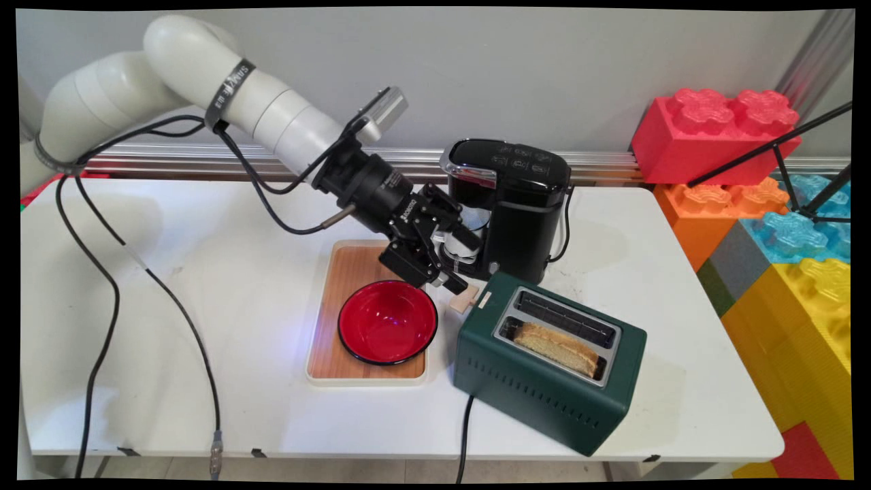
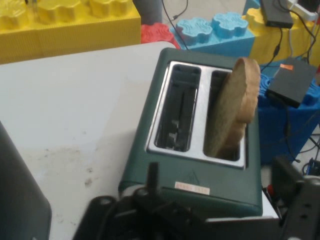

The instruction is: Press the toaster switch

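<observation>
Jaws apart beside toaster [image 1: 548,361] holding bread [image 1: 556,348].

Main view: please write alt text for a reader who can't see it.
A white robot arm's black gripper hangs by the wooden lever at the end of a green toaster, which holds a slice of bread in its near slot. A red bowl sits on a wooden tray beside it, with a black coffee machine behind.

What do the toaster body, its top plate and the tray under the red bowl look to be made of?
Toaster body: matte dark green painted metal or plastic, with punched vent slots; which one is unclear. Top plate: brushed bare metal, silvery sheen around the slots. Tray: wood or wood-look, grain lines visible, with a cream rim, likely plastic.
</observation>
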Action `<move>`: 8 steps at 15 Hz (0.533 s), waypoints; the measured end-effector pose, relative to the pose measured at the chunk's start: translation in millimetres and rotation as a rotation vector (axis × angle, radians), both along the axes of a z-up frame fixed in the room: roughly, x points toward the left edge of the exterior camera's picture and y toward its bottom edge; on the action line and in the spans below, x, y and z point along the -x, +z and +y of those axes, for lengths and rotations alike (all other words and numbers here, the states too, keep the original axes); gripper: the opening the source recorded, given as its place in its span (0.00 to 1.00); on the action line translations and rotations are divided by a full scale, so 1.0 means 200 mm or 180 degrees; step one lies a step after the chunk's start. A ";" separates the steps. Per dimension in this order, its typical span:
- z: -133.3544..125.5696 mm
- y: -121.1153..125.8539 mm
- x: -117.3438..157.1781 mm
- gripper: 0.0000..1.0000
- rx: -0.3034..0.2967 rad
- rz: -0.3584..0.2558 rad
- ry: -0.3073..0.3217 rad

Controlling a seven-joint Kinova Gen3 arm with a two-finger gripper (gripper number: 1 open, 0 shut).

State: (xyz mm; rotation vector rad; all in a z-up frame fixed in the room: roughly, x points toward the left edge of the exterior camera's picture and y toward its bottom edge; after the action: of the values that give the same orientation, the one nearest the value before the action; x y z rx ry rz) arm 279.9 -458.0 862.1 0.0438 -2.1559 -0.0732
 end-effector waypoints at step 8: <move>-0.02 -0.10 -0.08 0.00 -0.0015 0.0049 -0.0062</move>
State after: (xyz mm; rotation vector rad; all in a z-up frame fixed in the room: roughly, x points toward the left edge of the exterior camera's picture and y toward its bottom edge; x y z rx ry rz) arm 295.4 -462.0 842.4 0.0250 -2.1410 -0.0897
